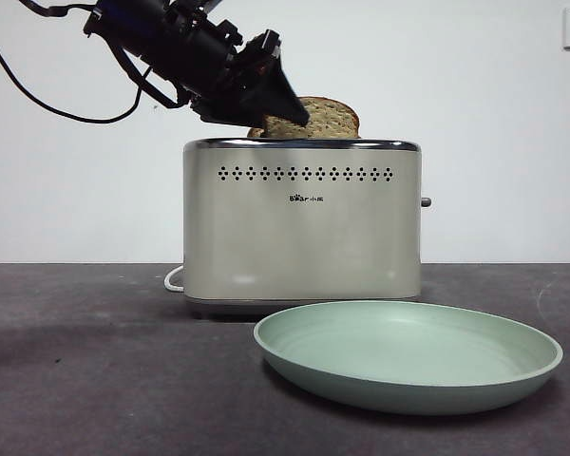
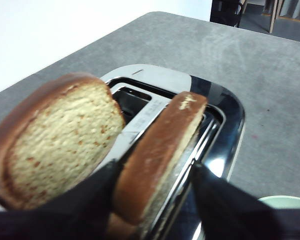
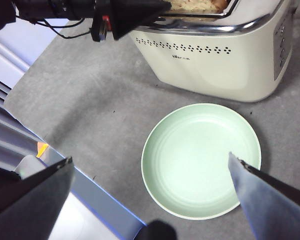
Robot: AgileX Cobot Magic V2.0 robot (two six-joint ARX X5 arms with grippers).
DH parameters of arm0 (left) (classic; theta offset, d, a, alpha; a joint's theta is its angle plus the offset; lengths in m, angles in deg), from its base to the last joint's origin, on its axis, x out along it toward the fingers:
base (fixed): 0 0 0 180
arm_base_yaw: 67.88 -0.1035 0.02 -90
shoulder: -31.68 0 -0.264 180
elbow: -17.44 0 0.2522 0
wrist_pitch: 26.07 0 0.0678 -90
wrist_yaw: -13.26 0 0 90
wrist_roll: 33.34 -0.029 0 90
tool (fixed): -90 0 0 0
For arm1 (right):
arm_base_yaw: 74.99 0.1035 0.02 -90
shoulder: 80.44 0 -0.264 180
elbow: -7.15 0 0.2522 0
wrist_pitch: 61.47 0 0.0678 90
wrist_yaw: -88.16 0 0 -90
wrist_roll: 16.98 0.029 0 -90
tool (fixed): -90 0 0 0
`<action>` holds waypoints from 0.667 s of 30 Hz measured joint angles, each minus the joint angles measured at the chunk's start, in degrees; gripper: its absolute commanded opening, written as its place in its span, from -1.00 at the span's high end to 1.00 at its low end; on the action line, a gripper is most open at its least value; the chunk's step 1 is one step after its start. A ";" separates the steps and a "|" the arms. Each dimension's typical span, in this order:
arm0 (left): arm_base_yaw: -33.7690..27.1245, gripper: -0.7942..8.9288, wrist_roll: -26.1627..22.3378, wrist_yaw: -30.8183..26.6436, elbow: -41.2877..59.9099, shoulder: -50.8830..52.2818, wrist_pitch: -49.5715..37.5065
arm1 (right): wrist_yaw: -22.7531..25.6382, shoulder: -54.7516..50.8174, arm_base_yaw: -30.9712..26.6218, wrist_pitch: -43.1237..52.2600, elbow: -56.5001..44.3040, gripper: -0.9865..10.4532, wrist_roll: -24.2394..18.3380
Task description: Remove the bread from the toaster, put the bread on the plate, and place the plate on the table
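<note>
Left gripper (image 2: 152, 200) sits over the toaster (image 1: 302, 223), jaws parted and straddling the bread (image 2: 157, 155), one jaw on each flat face, so a squeeze would pinch the slice across its thickness. Contact not clear: jaws look close to the slice but I can't tell if they press it yet, so reading it as open around, not gripping. Bread is down in its slot, only the crusted top pokes above the chrome rim, seen in front view as bread (image 1: 313, 119) right beside the gripper tip (image 1: 283, 103). A second slice (image 2: 57, 142) stands in the neighbouring slot, outside the jaws. Arm comes in tilted from above so the jaws can reach the exposed top edge. Plate (image 1: 408, 356) lies flat on the table (image 1: 95, 380) just in front of the toaster, empty, near for a short drop-off. Right gripper (image 3: 150, 190) hovers wide open back from the plate, holding nothing, likely waiting to take the plate. Step judged: grasp before lift.
</note>
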State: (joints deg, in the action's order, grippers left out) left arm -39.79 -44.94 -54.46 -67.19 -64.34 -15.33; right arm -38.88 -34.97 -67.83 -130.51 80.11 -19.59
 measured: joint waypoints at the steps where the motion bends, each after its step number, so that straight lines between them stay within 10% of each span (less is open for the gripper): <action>1: 0.00 0.82 0.00 -0.24 0.00 0.00 0.04 | 0.02 0.00 0.00 -0.22 0.00 -0.11 0.00; 20: 0.00 0.85 0.35 -2.25 -0.28 3.69 2.27 | 0.02 0.00 0.00 -0.83 0.00 -0.11 0.00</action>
State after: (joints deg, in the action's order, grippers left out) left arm -39.79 -44.59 -56.71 -67.47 -60.65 -13.06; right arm -38.86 -34.97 -67.83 -131.34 80.11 -19.59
